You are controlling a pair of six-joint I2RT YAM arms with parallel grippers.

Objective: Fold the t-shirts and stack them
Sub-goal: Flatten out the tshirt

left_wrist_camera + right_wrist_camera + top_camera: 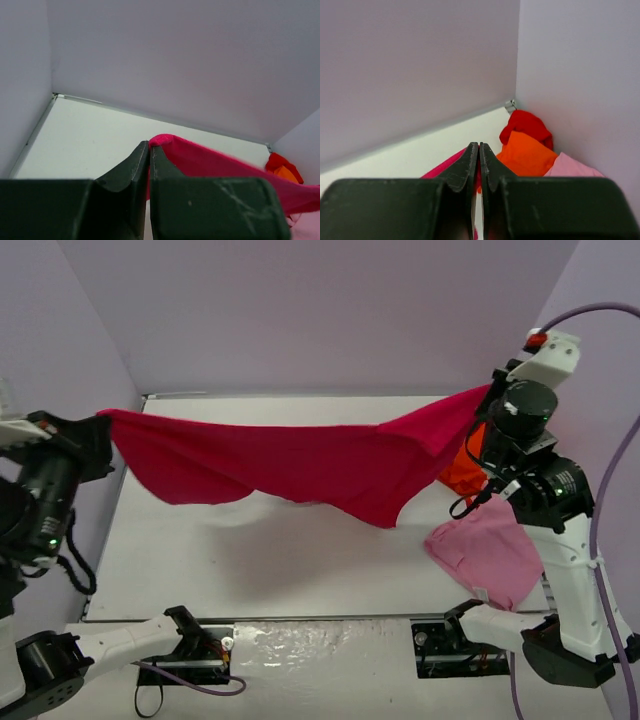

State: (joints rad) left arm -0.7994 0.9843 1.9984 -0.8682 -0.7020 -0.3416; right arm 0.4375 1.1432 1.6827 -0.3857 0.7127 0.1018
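The crimson-magenta t-shirt [300,465] hangs stretched in the air across the table, sagging in the middle. My left gripper [103,423] is shut on its left corner, seen in the left wrist view [150,146] with cloth [200,160] trailing right. My right gripper [487,392] is shut on its right corner, seen in the right wrist view [479,146] with cloth [442,167] at its left. The orange t-shirt [462,472] lies at the right edge, the light pink t-shirt [490,550] in front of it. The red t-shirt [526,125] lies in the far right corner behind the orange one [527,154].
The white table [200,550] is walled by lilac panels at the back and both sides. The right arm's body [545,490] stands over the pile of shirts at the right edge. The arm bases [190,645] sit at the near edge.
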